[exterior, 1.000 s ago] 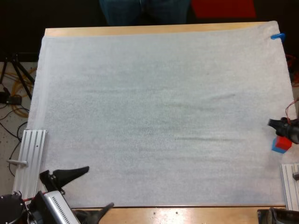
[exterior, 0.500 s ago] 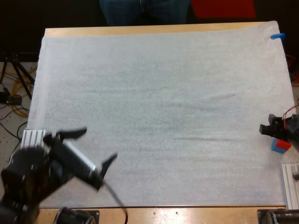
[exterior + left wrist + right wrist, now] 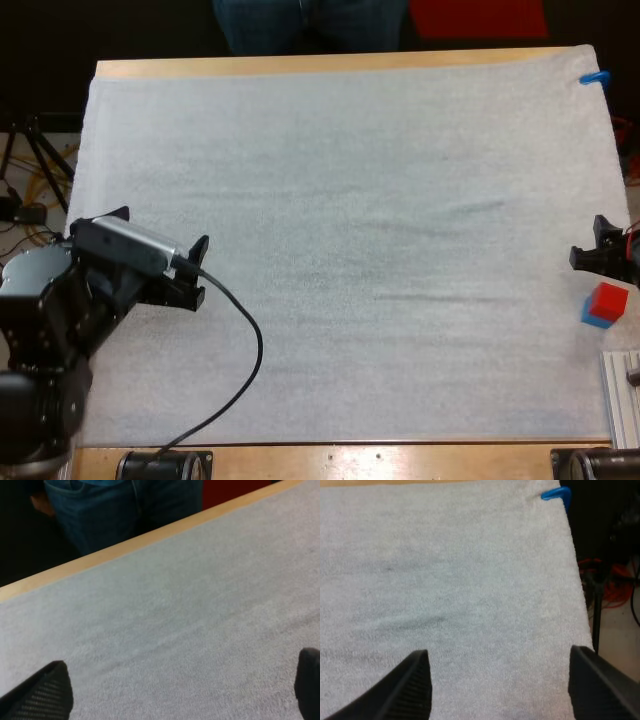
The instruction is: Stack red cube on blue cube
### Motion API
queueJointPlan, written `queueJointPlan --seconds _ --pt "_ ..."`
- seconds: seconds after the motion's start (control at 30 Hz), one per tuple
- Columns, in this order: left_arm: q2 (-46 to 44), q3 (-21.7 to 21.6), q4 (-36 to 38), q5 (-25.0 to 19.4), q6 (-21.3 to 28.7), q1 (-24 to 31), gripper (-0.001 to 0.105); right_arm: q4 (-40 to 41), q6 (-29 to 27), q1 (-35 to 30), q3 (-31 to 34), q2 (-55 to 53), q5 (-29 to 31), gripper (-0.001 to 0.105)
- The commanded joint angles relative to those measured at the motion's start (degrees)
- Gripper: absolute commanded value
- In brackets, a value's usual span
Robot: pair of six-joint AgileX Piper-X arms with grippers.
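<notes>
At the mat's far right edge in the high view, the red cube sits on top of the blue cube. My right gripper hovers just beyond the stack, apart from it. In the right wrist view its fingers stand wide apart over bare mat, so it is open and empty. My left gripper is over the left side of the mat, far from the cubes. Its fingertips are spread over bare mat in the left wrist view, with nothing between them.
The white mat covers most of the wooden table. A person's legs in jeans stand at the table's far side. Metal rails lie by the right near corner.
My right gripper has drawn back from the red cube, which now stands uncovered on the blue cube. My left arm has swung across from the near left corner over the mat.
</notes>
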Motion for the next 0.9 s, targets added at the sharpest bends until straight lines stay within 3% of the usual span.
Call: queueJointPlan --seconds 0.0,0.27,0.53,0.87 --pt "-1.42 -0.14 -0.2 -0.06 -0.92 0.0 0.087 0.3 -0.91 0.06 -0.6 -1.35 0.01 0.058" --pt "-10.86 -0.14 4.13 -0.06 -1.26 0.0 0.087 5.76 -0.63 0.06 -0.6 -10.89 -0.1 0.058" --pt "-26.68 3.75 4.95 0.06 -1.28 0.0 0.087 11.16 2.82 0.06 -0.43 -22.75 -0.1 0.058" --pt "-47.41 5.9 16.65 0.14 -2.79 0.0 0.087 15.28 2.81 0.06 1.83 -37.18 -0.1 0.058"
